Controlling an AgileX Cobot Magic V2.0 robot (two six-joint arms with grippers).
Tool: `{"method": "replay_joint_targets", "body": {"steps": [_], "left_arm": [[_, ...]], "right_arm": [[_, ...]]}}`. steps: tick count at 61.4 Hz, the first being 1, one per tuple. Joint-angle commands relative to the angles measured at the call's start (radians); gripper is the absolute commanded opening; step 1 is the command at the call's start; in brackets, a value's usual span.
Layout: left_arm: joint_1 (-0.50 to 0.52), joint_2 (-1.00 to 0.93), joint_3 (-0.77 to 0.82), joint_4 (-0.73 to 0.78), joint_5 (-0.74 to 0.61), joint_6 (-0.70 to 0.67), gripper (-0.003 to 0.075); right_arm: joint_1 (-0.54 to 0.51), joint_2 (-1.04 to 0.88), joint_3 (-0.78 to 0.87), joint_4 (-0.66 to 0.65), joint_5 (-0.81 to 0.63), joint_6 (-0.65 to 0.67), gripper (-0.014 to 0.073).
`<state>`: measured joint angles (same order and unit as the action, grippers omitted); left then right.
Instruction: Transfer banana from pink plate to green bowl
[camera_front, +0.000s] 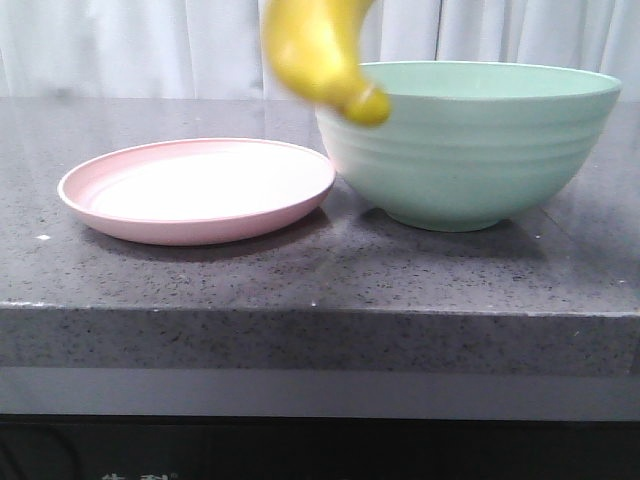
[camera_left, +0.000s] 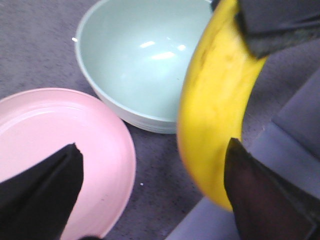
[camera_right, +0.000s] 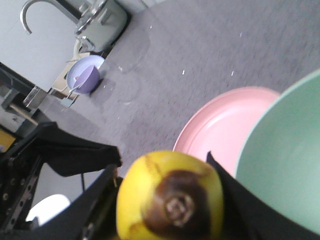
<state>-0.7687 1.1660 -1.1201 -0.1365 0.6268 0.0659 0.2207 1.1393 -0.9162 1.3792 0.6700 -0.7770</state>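
The banana (camera_front: 315, 50) hangs in the air, stem tip down, over the gap between the pink plate (camera_front: 200, 190) and the left rim of the green bowl (camera_front: 470, 140). My right gripper (camera_right: 170, 207) is shut on it, with black fingers (camera_right: 95, 200) on both sides of its dark end. In the left wrist view the banana (camera_left: 215, 110) hangs beside the bowl (camera_left: 145, 60), which is empty, and the plate (camera_left: 65, 135) is bare. My left gripper (camera_left: 155, 197) is open, its right finger close to the banana. Neither gripper shows in the front view.
The plate and bowl stand side by side on a dark speckled counter (camera_front: 320, 280) with a front edge near the camera. A white curtain hangs behind. In the right wrist view a purple bowl (camera_right: 85, 77) and a metal pot (camera_right: 102, 20) stand far off.
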Motion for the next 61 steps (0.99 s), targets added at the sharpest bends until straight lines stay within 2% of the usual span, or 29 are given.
{"method": "replay_joint_targets", "body": {"steps": [1, 9, 20, 35, 40, 47, 61], "left_arm": [[0.062, -0.063, -0.03, -0.004, -0.066, -0.009, 0.0567], [0.164, -0.098, -0.03, -0.004, -0.042, -0.009, 0.0567], [0.27, -0.104, -0.03, -0.004, 0.001, -0.009, 0.0567], [0.309, -0.104, -0.03, -0.004, 0.005, -0.009, 0.0566], [0.309, -0.104, -0.03, -0.004, 0.005, -0.009, 0.0566], [0.309, -0.104, -0.03, -0.004, 0.004, -0.009, 0.0566], [0.309, -0.104, -0.03, -0.004, 0.001, -0.009, 0.0566]], "right_arm": [[-0.065, 0.007, -0.135, -0.03, 0.0, -0.017, 0.0207], [-0.139, 0.103, -0.281, -0.18, -0.007, -0.017, 0.0207], [-0.137, 0.298, -0.446, -0.348, -0.013, -0.017, 0.0207], [-0.096, 0.459, -0.5, -0.541, 0.007, -0.017, 0.0207], [-0.075, 0.474, -0.5, -0.565, 0.006, -0.017, 0.0211], [-0.056, 0.478, -0.5, -0.565, 0.005, -0.017, 0.0279], [-0.051, 0.477, -0.502, -0.577, 0.004, -0.017, 0.0518]]}}
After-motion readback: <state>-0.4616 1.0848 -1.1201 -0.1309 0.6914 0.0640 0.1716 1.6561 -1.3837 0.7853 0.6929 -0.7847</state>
